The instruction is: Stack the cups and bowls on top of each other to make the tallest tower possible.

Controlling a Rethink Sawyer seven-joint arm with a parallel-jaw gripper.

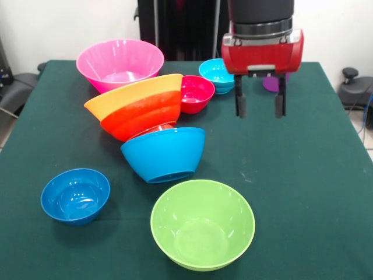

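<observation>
On the green desk (303,175), farthest left of the fingers and nearer the camera, sits a small dark blue bowl (75,195), upright. Behind it, at the far side, stands the large pink bowl (120,64). Next comes the tower (148,125): a sky-blue bowl (165,153) tipped to the left, an orange-red cup (156,128) showing only as a rim in it, and above that the red-orange bowl (143,114) and orange bowl (133,93) nested and leaning left. Nearest the camera is the lime green bowl (203,223). Just left of the fingers lies the magenta-red bowl (196,93), then the cyan bowl (215,74). The fingers (260,104) hang spread apart and empty above the desk. A purple cup (270,83) shows behind them.
</observation>
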